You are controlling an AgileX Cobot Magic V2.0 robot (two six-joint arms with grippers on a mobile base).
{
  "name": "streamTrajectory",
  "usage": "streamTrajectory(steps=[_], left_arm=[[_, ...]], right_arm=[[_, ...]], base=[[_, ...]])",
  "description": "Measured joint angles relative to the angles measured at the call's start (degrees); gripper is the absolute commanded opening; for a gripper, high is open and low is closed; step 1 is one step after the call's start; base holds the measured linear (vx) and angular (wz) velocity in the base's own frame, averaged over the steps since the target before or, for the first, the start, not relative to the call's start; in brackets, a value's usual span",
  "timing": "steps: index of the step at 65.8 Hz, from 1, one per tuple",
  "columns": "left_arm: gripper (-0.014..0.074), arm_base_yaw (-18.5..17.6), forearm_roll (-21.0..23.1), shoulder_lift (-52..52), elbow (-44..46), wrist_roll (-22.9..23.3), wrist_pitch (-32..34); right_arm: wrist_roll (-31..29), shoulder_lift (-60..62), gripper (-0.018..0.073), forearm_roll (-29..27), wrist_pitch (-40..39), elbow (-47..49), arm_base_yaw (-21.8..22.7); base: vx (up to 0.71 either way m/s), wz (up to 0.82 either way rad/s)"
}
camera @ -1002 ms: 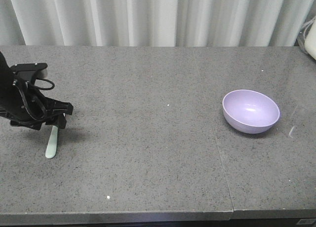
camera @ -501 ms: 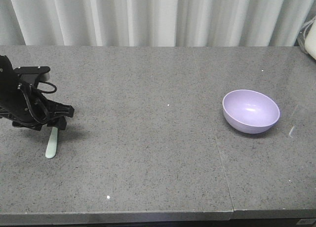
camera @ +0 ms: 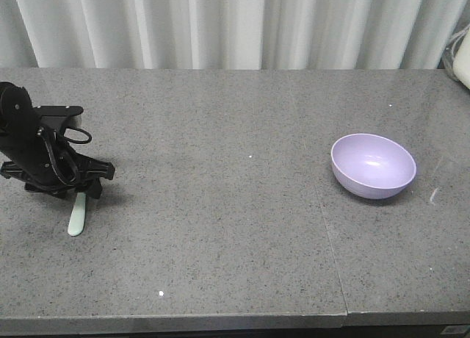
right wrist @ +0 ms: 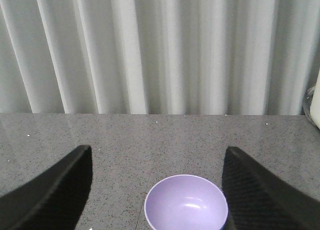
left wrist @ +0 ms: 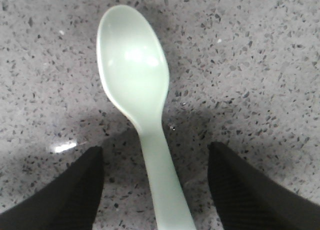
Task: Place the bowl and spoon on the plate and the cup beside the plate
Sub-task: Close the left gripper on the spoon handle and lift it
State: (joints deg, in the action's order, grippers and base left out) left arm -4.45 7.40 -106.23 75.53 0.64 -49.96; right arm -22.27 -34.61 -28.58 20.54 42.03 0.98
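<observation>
At far left of the speckled grey stone table (camera: 220, 220): black left gripper (camera: 86, 192), textured fingers (left wrist: 65, 195) spread wide, straddling the spoon (left wrist: 135, 80) with table showing on either side of the handle. Smooth pale mint plastic, thick rounded handle, oval scoop facing up. Lies flat, long axis running roughly front to back, handle end toward the near edge. Well apart, toward the right: round, deep lavender bowl (camera: 373, 165), glossy, mouth tipped slightly. Above it, right gripper (right wrist: 157, 190), ribbed black fingers (right wrist: 50, 195) parted, holding nothing. Behind, pleated white curtain (camera: 220, 26).
</observation>
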Motion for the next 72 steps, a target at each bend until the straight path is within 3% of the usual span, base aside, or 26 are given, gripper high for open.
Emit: streamTrajectory(steps=[28, 47, 72], left_arm=[[0.029, -0.02, -2.45, -0.98, -0.68, -0.64, -0.21], [-0.001, -0.07, -5.54, -0.04, -3.01, -0.64, 2.45], [-0.0008, -0.07, -6.03, 3.69, -5.26, -1.86, 0.77]], right_arm=[[0.0, 0.0, 0.0536, 0.0, 0.0, 0.0, 0.0], [0.0, 0.0, 0.0536, 0.0, 0.0, 0.0, 0.0], [-1.51, -0.06, 0.051, 1.43, 1.12, 0.28, 0.0]], base=[[0.0, 0.0], [0.0, 0.0], [0.0, 0.0]])
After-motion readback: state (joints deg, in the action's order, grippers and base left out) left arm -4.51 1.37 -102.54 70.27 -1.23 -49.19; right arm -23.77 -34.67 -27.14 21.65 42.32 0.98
